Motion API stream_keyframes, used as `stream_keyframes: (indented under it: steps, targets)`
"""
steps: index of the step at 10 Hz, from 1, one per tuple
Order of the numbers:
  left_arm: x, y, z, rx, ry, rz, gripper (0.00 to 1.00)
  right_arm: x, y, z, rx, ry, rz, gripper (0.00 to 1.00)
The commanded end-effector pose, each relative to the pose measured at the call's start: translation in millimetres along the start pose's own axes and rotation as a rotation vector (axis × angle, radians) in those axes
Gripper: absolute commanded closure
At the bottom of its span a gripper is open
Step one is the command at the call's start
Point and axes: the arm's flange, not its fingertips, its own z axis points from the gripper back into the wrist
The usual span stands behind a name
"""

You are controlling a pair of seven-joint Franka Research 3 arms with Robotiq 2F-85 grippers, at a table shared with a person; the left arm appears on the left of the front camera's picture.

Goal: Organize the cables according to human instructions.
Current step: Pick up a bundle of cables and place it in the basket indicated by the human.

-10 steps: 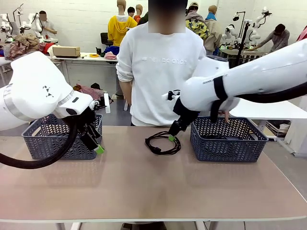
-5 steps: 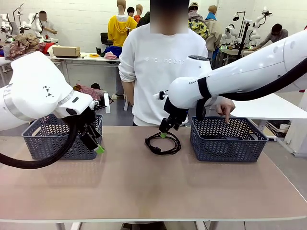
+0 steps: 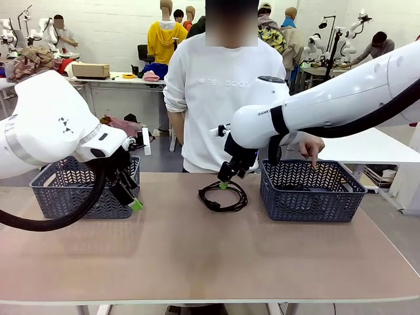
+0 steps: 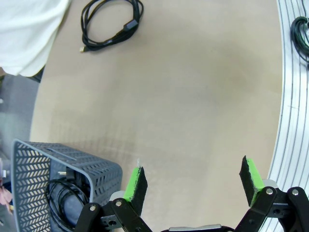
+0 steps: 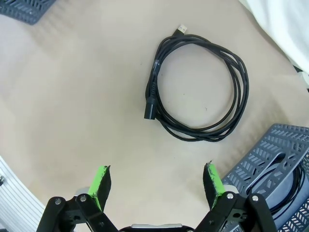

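Observation:
One black cable (image 3: 223, 196) lies coiled on the table between the two baskets, in front of the person. My right gripper (image 3: 225, 180) hangs open well above the table near the coil. In the right wrist view the whole cable (image 5: 198, 92) lies ahead of the open right gripper (image 5: 157, 186), with nothing between the green pads. My left gripper (image 3: 132, 197) is open at the front of the left basket (image 3: 65, 200). Its wrist view shows the left gripper (image 4: 193, 179) empty over bare table, the cable (image 4: 111, 21) far off, and another coiled cable (image 4: 63, 198) inside the left basket (image 4: 34, 164).
The right basket (image 3: 308, 200) stands right of the coil, its corner (image 5: 275, 154) close to my right gripper. The person's hand (image 3: 312, 147) points a finger down into it. The table's metal edge (image 4: 292, 96) runs along the left wrist view's right side.
My right gripper moved left and slightly up, from beside the right basket to well above the table near the coil, then held. The person's pointing hand stayed at about the same height. The left arm stayed still.

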Motion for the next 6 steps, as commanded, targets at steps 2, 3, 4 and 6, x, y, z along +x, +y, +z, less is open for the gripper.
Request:
stream_keyframes:
  steps: [2,3,4,6]
  targets:
    - [-0.1,0.3,1.3,-0.005,-0.001,0.002,0.0,2.3,-0.4,-4.7,0.026,0.01,-0.041,0.0]
    - [-0.1,0.3,1.3,-0.005,-0.001,0.002,0.0,10.0,2.7,-11.5,0.029,0.023,-0.066,0.0]
    - [-0.1,0.3,1.3,-0.005,-0.001,0.002,0.0,15.8,7.2,-19.7,0.009,0.027,-0.093,0.0]
    - [-0.1,0.3,1.3,-0.005,-0.001,0.002,0.0,27.3,14.0,-37.8,-0.015,0.032,-0.141,0.0]
